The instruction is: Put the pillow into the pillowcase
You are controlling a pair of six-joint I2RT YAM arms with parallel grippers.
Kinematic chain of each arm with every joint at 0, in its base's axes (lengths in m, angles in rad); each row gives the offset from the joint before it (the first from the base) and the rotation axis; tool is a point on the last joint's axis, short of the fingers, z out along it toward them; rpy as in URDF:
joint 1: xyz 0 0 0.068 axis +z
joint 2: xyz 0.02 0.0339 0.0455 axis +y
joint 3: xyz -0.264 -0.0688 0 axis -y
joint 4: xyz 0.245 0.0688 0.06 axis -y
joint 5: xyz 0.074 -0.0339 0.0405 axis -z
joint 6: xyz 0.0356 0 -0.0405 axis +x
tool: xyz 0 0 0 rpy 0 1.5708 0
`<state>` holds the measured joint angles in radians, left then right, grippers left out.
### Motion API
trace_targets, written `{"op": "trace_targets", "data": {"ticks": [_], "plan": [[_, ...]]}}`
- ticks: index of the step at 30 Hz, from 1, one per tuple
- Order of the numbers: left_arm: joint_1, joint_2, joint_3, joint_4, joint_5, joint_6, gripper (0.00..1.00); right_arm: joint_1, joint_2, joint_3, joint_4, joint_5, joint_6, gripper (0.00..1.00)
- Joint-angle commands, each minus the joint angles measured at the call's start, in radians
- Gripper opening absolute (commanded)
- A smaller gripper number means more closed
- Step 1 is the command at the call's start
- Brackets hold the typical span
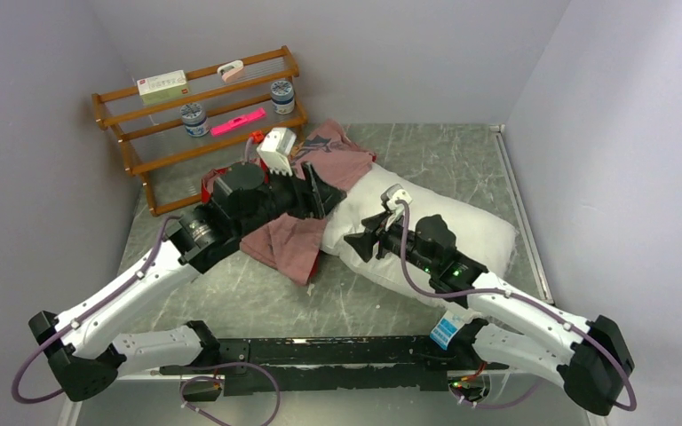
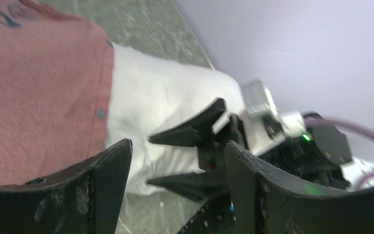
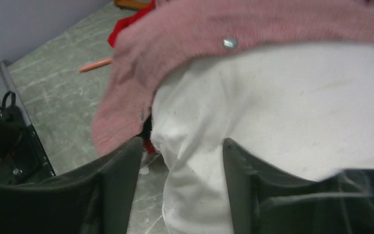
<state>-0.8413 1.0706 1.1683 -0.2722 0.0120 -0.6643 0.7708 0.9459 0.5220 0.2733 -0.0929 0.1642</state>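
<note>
The white pillow (image 1: 471, 232) lies right of centre on the table. Its far left end is under the pillowcase (image 1: 291, 241), which lies crumpled with its paler pink side up. My left gripper (image 1: 321, 192) is open and empty above the pillowcase edge. In the left wrist view (image 2: 177, 165) it faces the pillow (image 2: 156, 97) and the pillowcase (image 2: 39, 87). My right gripper (image 1: 363, 241) is open at the pillow's near left corner. In the right wrist view (image 3: 180, 165) a fold of the pillow (image 3: 199, 190) lies between its open fingers, below the pillowcase (image 3: 224, 29).
A wooden rack (image 1: 133, 164) stands at the back left with two jars (image 1: 194, 119), a pink item and a box on it. An orange pen (image 3: 95, 65) lies on the table beside the pillowcase. A metal rail (image 1: 519, 213) runs along the table's right edge.
</note>
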Motion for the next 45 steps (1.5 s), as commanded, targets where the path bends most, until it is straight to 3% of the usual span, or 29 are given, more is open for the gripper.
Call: {"op": "trace_targets", "data": {"ticks": [1, 4, 12, 22, 25, 27, 29, 31, 32, 36, 38, 45], "plan": [[0.002, 0.102, 0.166, -0.211, -0.195, 0.177, 0.77, 0.007, -0.081, 0.125, -0.041, -0.12, 0.056, 0.79], [0.01, 0.171, 0.23, -0.247, -0.222, 0.22, 0.8, 0.006, -0.101, 0.174, -0.076, -0.034, 0.097, 0.88], [0.106, 0.34, 0.294, -0.223, -0.144, 0.295, 0.82, -0.031, 0.012, 0.402, -0.421, 0.248, 0.049, 0.91], [0.127, 0.524, 0.322, -0.142, -0.046, 0.358, 0.84, -0.077, 0.144, 0.459, -0.646, 0.212, -0.086, 1.0], [0.127, 0.574, 0.307, -0.101, -0.038, 0.354, 0.77, -0.084, 0.208, 0.471, -0.661, 0.166, -0.096, 1.0], [0.128, 0.602, 0.307, -0.09, -0.035, 0.349, 0.58, -0.089, 0.236, 0.442, -0.603, 0.152, -0.102, 0.98], [0.129, 0.609, 0.316, -0.076, -0.026, 0.333, 0.24, -0.094, 0.263, 0.403, -0.539, 0.131, -0.113, 0.93], [0.13, 0.598, 0.345, -0.053, -0.003, 0.311, 0.07, -0.094, 0.262, 0.361, -0.472, 0.078, -0.133, 0.84], [0.131, 0.591, 0.368, -0.045, 0.019, 0.298, 0.05, -0.094, 0.252, 0.342, -0.443, 0.053, -0.133, 0.78], [0.131, 0.577, 0.495, -0.036, 0.113, 0.216, 0.05, -0.093, 0.149, 0.267, -0.291, -0.013, -0.079, 0.2], [0.13, 0.576, 0.552, -0.023, 0.159, 0.171, 0.05, -0.093, 0.098, 0.238, -0.206, -0.048, -0.054, 0.02], [0.13, 0.571, 0.61, 0.073, 0.286, 0.056, 0.05, -0.083, 0.049, 0.222, -0.105, -0.102, -0.005, 0.0]]}}
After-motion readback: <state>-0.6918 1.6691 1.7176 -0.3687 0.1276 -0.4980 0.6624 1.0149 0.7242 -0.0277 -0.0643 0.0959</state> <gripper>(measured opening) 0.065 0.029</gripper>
